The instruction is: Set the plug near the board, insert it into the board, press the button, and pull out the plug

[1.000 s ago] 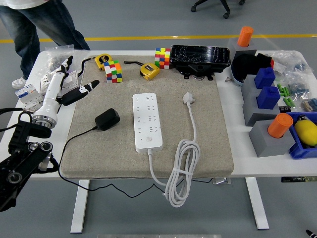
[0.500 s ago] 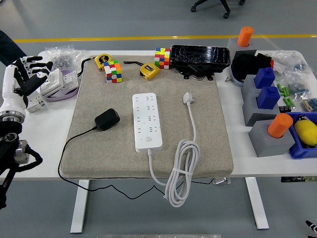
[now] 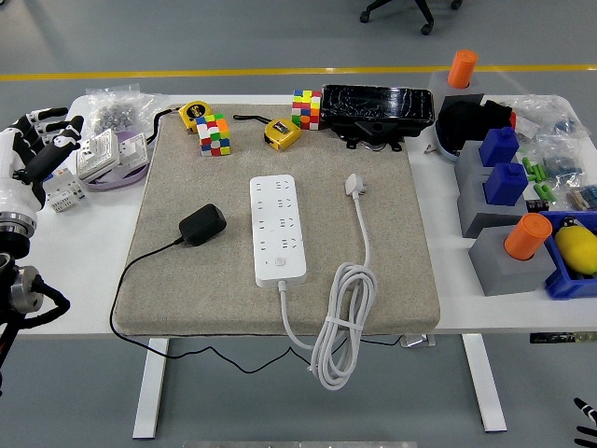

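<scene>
A white power strip (image 3: 278, 229) lies lengthwise in the middle of the grey mat (image 3: 401, 261), its round button (image 3: 278, 262) near the front end. To its left sits a black plug adapter (image 3: 201, 225), whose black cable runs off the mat's front left. The strip's own white plug (image 3: 354, 184) lies to its right, with the white cord coiled (image 3: 340, 327) over the table's front edge. My left hand (image 3: 42, 154) hovers at the far left edge, well away from the adapter, fingers spread and holding nothing. Only a sliver of my right hand (image 3: 585, 411) shows in the bottom right corner.
Along the mat's back edge stand two colourful cubes (image 3: 213, 134), two yellow tape measures (image 3: 281, 133) and a black tray (image 3: 378, 112). White parts and bags (image 3: 107, 149) lie near my left hand. Blue and grey blocks with orange cylinders (image 3: 525, 238) crowd the right side.
My left arm has drawn back to the left, off the mat's edge, and now sits slightly higher. The person at the top left has gone from view.
</scene>
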